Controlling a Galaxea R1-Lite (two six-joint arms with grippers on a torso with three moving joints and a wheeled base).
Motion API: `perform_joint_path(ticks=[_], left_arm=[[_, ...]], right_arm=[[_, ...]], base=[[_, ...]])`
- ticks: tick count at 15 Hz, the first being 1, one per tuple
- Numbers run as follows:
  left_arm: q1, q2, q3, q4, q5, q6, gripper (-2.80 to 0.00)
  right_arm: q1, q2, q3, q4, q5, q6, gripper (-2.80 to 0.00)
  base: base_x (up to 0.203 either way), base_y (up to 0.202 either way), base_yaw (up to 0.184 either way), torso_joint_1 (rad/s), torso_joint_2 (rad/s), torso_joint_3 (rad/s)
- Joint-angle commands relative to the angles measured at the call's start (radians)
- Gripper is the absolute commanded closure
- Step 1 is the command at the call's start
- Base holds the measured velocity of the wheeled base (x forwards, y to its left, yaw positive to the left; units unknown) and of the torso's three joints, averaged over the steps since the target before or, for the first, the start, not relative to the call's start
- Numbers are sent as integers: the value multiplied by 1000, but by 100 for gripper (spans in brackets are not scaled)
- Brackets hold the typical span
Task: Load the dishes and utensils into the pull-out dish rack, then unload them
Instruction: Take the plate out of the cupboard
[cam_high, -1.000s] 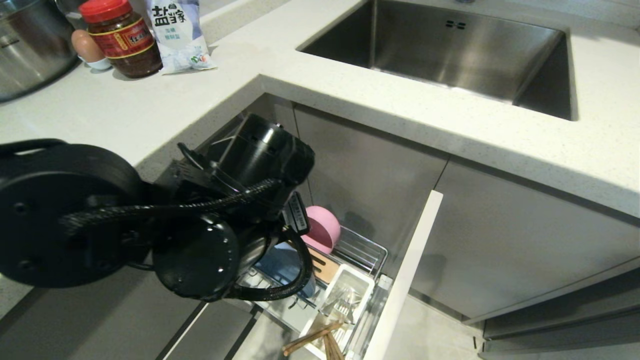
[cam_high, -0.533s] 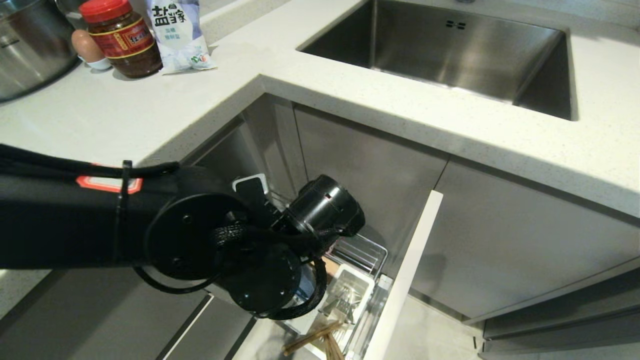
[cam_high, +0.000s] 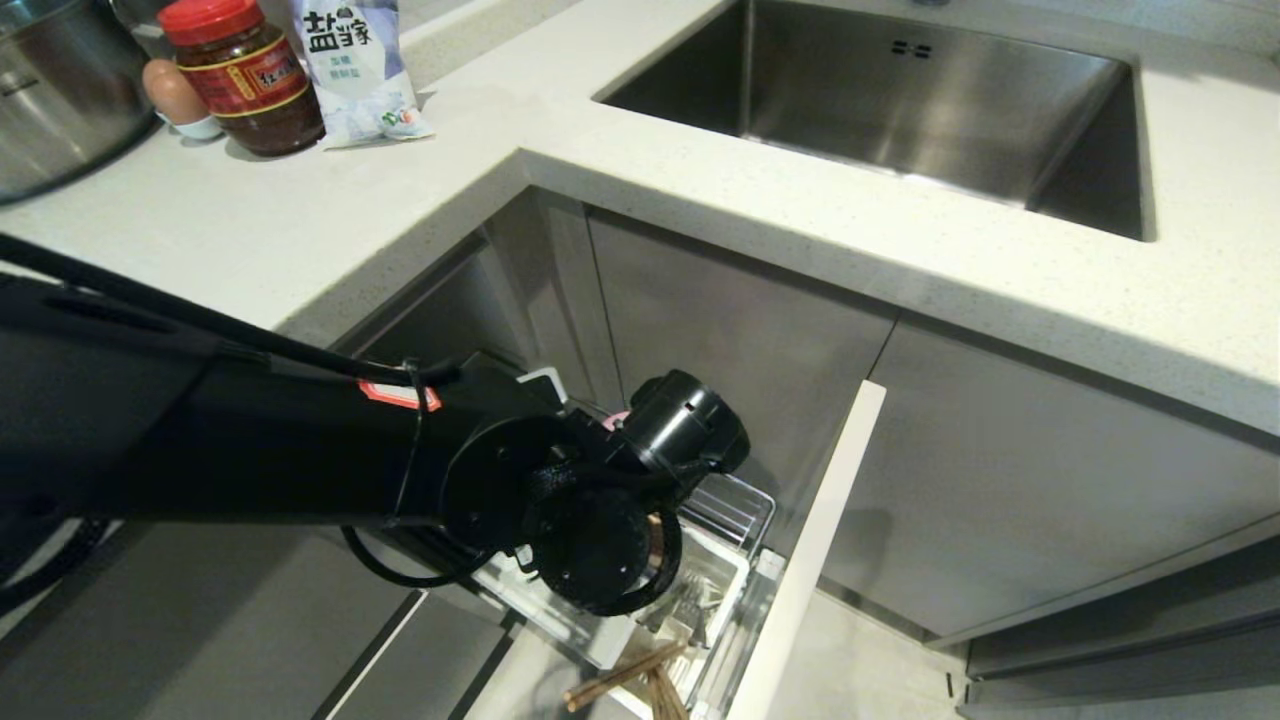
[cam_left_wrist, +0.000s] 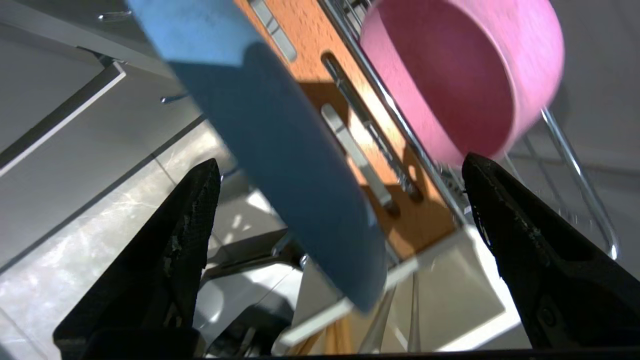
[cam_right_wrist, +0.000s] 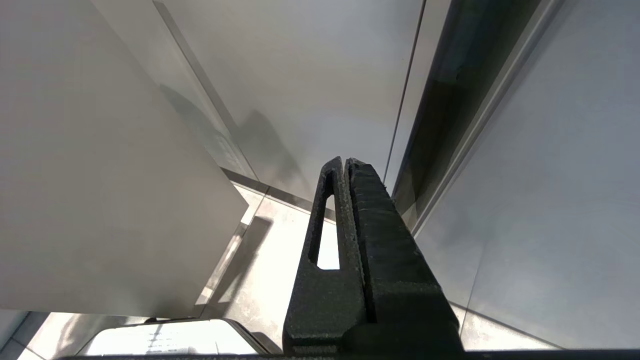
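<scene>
- Head view: the left arm (cam_high: 300, 450) reaches down over the pull-out dish rack (cam_high: 740, 510); chopsticks (cam_high: 625, 675) at its 6 o'clock.
- Left wrist view: left gripper (cam_left_wrist: 340, 170), jaws spread wide, empty; blue plate (cam_left_wrist: 280, 150) between them, pink bowl (cam_left_wrist: 465, 75) at 1 o'clock.
- Right wrist view: right gripper (cam_right_wrist: 345, 162), jaws pressed together, facing cabinet fronts.

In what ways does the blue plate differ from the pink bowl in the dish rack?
The blue plate is flat and thin and shows its edge; the pink bowl is deep, with a tall wall. The plate lies between the left gripper's open fingers; the bowl sits off to one side, near one fingertip. Both stand tilted on edge in the dish rack, and neither is gripped.
</scene>
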Motion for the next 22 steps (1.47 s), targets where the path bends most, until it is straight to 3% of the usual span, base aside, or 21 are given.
perform_joint_path(ticks=[1, 5, 6, 7, 22], left_arm=[[22, 21, 0, -11, 5, -5, -280], [23, 10, -3, -10, 14, 0, -280], [23, 6, -3, -9, 19, 4, -72], [23, 6, -3, -8, 39, 6, 0], [-13, -89, -6, -1, 71, 7, 0]], right_arm=[[1, -4, 0, -1, 0, 1, 0], [-1, -4, 0, -1, 0, 1, 0], [-1, -4, 0, -1, 0, 1, 0], [-1, -4, 0, -1, 0, 1, 0], [0, -4, 0, -1, 0, 1, 0]], base=[[0, 0, 0, 0, 0, 0], [0, 0, 0, 0, 0, 0], [0, 0, 0, 0, 0, 0], [0, 0, 0, 0, 0, 0], [0, 0, 0, 0, 0, 0]])
